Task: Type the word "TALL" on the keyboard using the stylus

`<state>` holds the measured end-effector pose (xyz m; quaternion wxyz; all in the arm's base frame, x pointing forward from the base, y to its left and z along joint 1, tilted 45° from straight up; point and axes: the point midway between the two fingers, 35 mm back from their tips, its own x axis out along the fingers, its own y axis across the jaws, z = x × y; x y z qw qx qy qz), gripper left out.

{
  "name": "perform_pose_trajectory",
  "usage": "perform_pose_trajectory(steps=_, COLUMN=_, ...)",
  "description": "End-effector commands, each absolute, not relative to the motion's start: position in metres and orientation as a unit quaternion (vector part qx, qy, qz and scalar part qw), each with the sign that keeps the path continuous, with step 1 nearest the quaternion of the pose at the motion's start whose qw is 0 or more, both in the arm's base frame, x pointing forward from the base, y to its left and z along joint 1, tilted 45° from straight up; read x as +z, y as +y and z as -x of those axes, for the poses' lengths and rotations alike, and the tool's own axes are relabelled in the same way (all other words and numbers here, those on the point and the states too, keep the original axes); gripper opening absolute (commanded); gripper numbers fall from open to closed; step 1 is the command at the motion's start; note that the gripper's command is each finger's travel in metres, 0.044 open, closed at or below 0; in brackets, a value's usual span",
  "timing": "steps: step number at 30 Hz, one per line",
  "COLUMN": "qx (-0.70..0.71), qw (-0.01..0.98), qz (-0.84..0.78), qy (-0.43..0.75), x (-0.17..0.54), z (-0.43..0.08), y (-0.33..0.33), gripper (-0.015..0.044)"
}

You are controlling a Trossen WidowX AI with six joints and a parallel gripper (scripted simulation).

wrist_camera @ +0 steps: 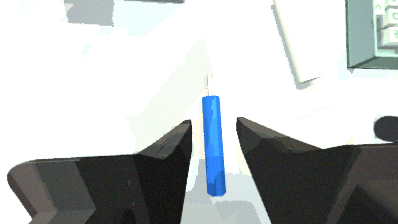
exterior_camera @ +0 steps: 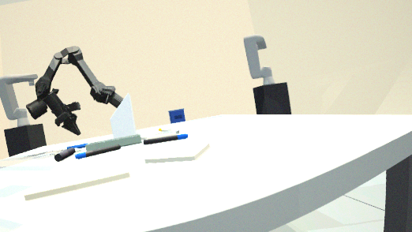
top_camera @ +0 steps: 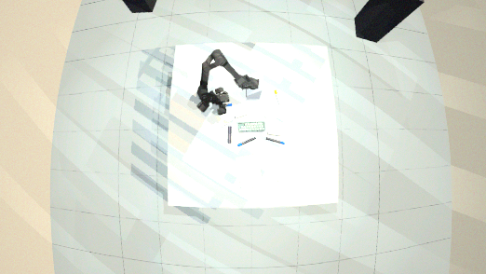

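- A broad white bench (top_camera: pixel 298 177) (exterior_camera: pixel 276 158) (wrist_camera: pixel 110 95), smooth and straight-edged in the top view, carries everything; glare washes out its pale pieces.
- The dark, jointed arm (top_camera: pixel 205 75) (exterior_camera: pixel 87 71) bends high above it, its base partly hidden behind a pale upright panel (exterior_camera: pixel 124 118) in the exterior view.
- The black gripper (top_camera: pixel 226 100) (exterior_camera: pixel 78 132) (wrist_camera: pixel 213 124), with tapering, faceted fingers, stands partly open and grips nothing.
- A green, box-like keyboard (top_camera: pixel 251 127) (exterior_camera: pixel 114 142) (wrist_camera: pixel 359 35) holds pale, square keys inside its raised rim; the wrist view cuts off most of it, and its lettering is too faint to read fully.
- Two black, round-barrelled pens with blue ends (top_camera: pixel 247 142) (exterior_camera: pixel 99 151) lie near the keyboard.
- A dark, plain cylinder (top_camera: pixel 229 134) (exterior_camera: pixel 65 155) (wrist_camera: pixel 387 129) lies beside it.
- The blue, rod-shaped stylus (top_camera: pixel 229 104) (exterior_camera: pixel 76 146) (wrist_camera: pixel 214 145) with a thin, pale tip lies on the bench, framed between the fingers in the wrist view, ungripped.
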<state>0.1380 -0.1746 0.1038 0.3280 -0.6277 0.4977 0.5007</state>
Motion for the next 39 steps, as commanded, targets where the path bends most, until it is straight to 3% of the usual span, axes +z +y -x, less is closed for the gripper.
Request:
perform_pose_trajectory(steps=1, qx=0.504, qw=0.328, qz=0.627, qy=0.495, x=0.100, z=-0.139, y=-0.176, gripper=0.0150)
perform_pose_trajectory(steps=39, qx=0.504, qw=0.328, qz=0.627, qy=0.495, x=0.080, z=-0.144, y=-0.196, gripper=0.0150)
